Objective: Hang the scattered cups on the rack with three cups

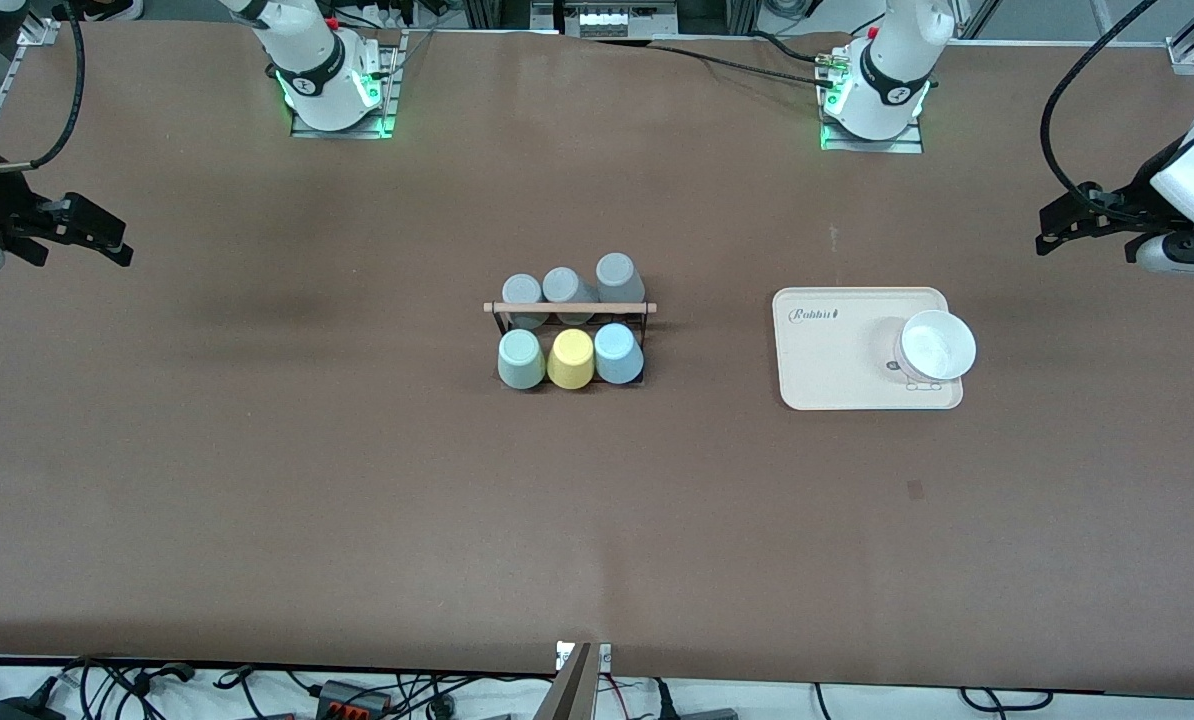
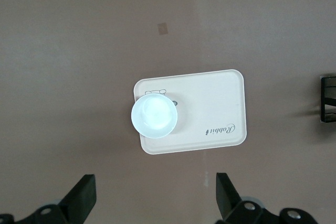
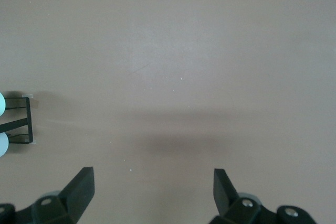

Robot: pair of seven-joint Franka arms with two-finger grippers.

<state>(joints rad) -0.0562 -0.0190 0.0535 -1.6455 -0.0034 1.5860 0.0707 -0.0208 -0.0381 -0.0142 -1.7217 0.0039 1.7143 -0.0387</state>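
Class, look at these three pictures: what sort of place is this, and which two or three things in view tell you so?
Most likely a robotics lab bench, not a kitchen. Two robot arm bases are bolted along a bare brown table, cables and power plugs trail along its edges, and the few props, a rack of cups and a beige tray, look staged.

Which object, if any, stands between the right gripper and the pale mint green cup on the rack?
Nothing visible does. The open right gripper hangs over bare table at its arm's end, and only bare brown table lies between it and the pale mint green tapered cup on the black wire rack.
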